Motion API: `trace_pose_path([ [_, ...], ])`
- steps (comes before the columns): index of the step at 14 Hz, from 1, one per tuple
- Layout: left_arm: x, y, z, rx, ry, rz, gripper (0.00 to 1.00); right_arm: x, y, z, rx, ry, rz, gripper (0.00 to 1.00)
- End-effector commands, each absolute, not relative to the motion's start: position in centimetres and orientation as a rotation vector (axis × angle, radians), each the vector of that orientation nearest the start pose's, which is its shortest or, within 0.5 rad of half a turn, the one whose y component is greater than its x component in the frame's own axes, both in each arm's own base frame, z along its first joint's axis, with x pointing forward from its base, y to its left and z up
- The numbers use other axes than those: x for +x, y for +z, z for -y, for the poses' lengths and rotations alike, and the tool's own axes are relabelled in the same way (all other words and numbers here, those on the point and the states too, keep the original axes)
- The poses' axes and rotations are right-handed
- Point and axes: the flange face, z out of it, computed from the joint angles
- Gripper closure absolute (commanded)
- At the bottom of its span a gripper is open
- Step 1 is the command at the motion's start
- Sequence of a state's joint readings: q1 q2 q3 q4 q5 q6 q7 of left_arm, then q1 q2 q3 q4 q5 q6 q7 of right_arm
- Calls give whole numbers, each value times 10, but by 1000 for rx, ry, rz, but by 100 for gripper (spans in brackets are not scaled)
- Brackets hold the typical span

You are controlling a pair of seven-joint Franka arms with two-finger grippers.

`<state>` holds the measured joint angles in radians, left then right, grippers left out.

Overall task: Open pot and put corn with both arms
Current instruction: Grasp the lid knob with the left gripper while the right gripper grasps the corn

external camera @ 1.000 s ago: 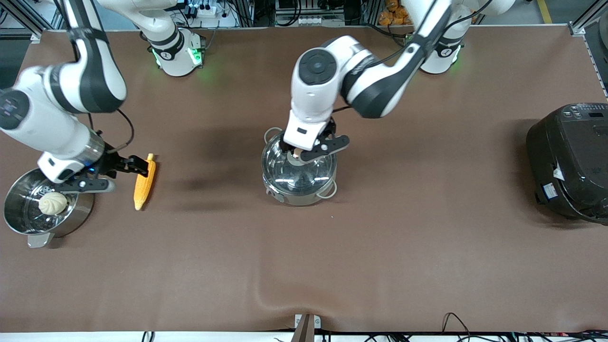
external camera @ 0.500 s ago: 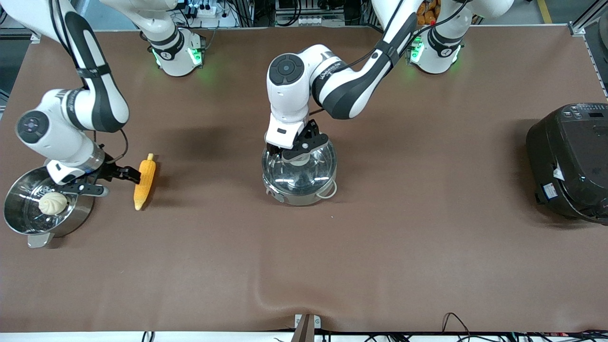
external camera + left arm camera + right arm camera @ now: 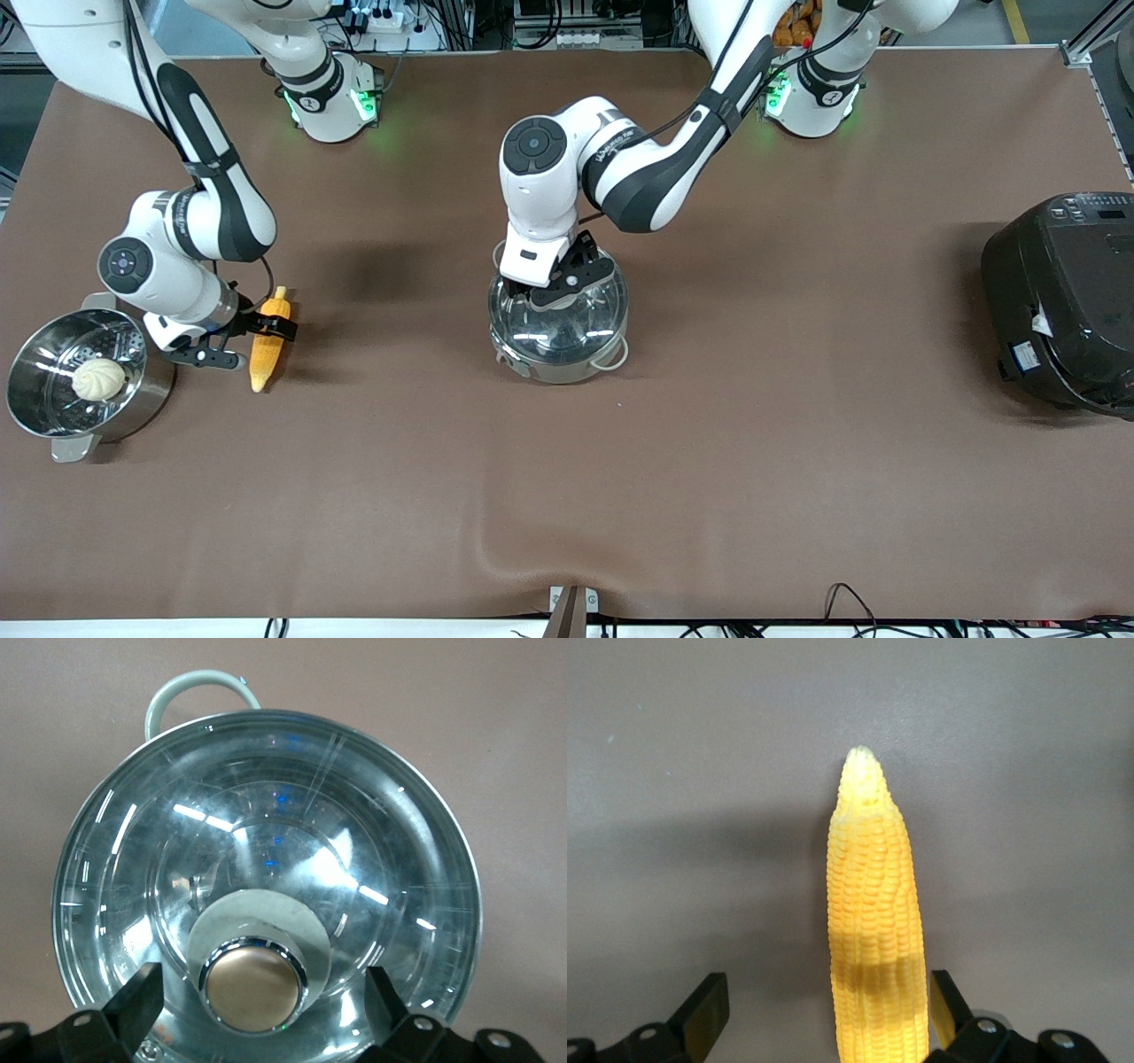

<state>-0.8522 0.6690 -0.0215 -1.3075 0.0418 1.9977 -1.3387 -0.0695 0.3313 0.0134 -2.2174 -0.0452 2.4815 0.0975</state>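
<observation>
- Mid-table: pot [image 3: 558, 330], lid [image 3: 266, 877] on; L gripper [image 3: 556, 285] down over it, fingers [image 3: 133, 997] wide open either side of knob [image 3: 253, 985], no grip.
- Twd R arm's end: corn [image 3: 267, 341] flat on table btwn R gripper [image 3: 241, 344] fingers [image 3: 704, 1010], open, not clamped.

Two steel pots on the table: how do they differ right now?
The pot at mid table wears a clear glass lid with a round knob; the steamer pot at the right arm's end is uncovered.
The lidded pot has thin wire loop handles; the steamer pot has flat tab handles.
The steamer pot holds a perforated insert and a white bun; nothing shows through the lid.
The left hand straddles the knob; no hand is at the steamer pot.
Both are shiny, round steel.
</observation>
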Motion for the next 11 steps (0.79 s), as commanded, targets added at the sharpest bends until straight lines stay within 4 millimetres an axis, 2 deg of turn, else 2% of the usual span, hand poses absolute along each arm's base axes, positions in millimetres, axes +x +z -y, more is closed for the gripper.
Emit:
trace_pose_path([
  [1,479,346,562,-3061,-85,680,0,548,215,44,-3183,100,-126,0],
  [3,478,344,563,-3059,-77,679,11,547,209,47,-3181,98,-138,0],
  [6,477,345,562,-3054,-62,686,30,548,178,49,-3175,59,-139,0],
  [9,477,348,562,-3056,-59,696,51,550,184,47,-3177,64,-138,0],
  [11,477,350,562,-3056,-56,703,73,548,186,51,-3176,115,-154,9],
])
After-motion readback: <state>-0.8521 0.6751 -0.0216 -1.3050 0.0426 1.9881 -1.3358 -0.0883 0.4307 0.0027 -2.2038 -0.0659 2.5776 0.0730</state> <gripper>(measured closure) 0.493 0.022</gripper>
